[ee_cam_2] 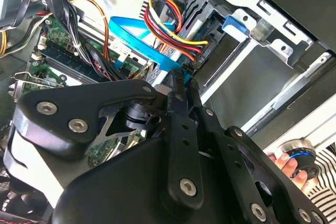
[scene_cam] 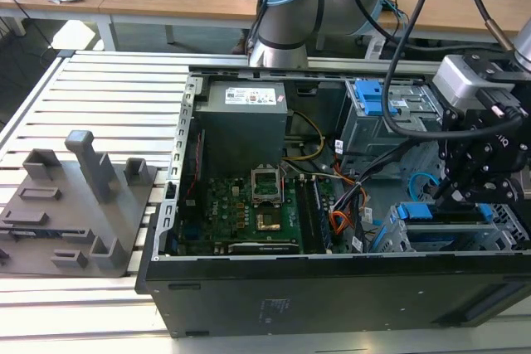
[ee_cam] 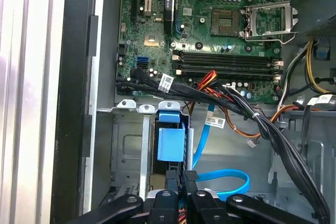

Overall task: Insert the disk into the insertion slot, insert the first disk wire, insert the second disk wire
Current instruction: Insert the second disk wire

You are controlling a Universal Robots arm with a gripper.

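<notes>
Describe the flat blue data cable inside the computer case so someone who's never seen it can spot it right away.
Start at the open computer case, then find the green motherboard. Just past its edge, beside the grey drive cage, the blue cable loops over bare metal; unlike the black, red and orange wire bundles, it is a flat bright-blue ribbon.

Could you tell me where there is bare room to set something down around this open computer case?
Free: slatted table beyond the grey fixture, and below it. Crowded: inside the case, cables around the gripper.
</notes>
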